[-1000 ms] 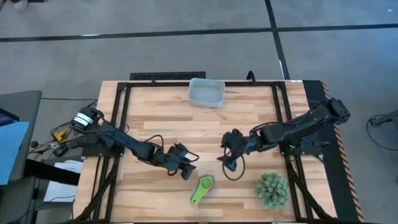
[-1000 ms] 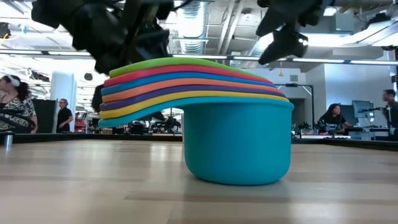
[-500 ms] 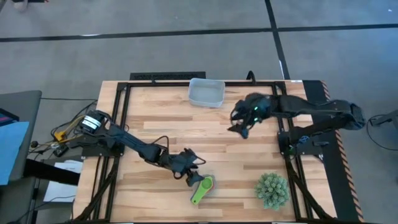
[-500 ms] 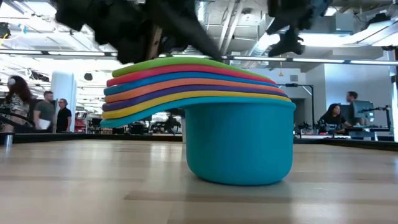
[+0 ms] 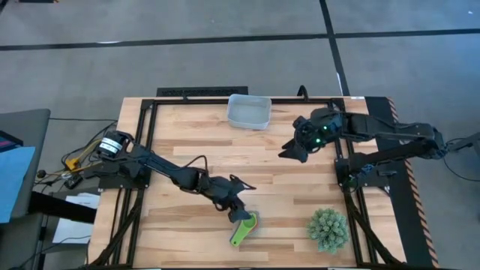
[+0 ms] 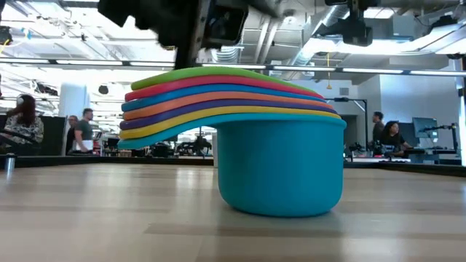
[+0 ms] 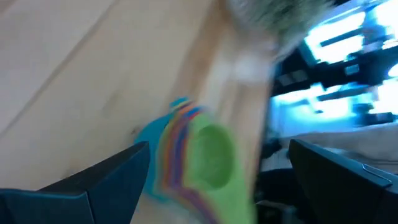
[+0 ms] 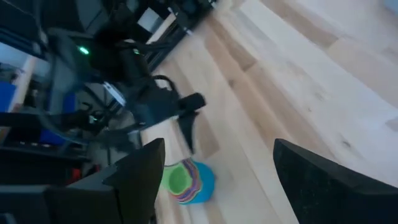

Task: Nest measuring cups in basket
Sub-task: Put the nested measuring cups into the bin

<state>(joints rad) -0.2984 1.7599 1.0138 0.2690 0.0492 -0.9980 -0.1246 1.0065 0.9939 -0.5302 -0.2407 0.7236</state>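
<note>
The measuring cups (image 5: 244, 226) sit nested in one stack near the table's near edge. The teal cup (image 6: 280, 166) is at the bottom on the wood and the green one (image 7: 211, 155) on top. Their handles fan out toward the near left. My left gripper (image 5: 241, 212) hovers open just on the far-left side of the stack, its fingers spread with the cups ahead between them (image 7: 219, 146). My right gripper (image 5: 287, 153) is open, raised over the table's far right part, away from the cups (image 8: 183, 180). The pale basket (image 5: 249, 111) rests at the far edge, with nothing in it.
A spiky green ball-shaped plant (image 5: 328, 229) stands at the near right, to the right of the cups. A black frame (image 5: 150, 120) runs along the table's sides. Bare wood lies between the stack and the basket. People move in the room behind (image 6: 25, 120).
My left gripper has moved toward the near right edge, closing in on the stacked cups. My right gripper has risen from the table's middle and swung toward the far right. The cup stack has kept still.
</note>
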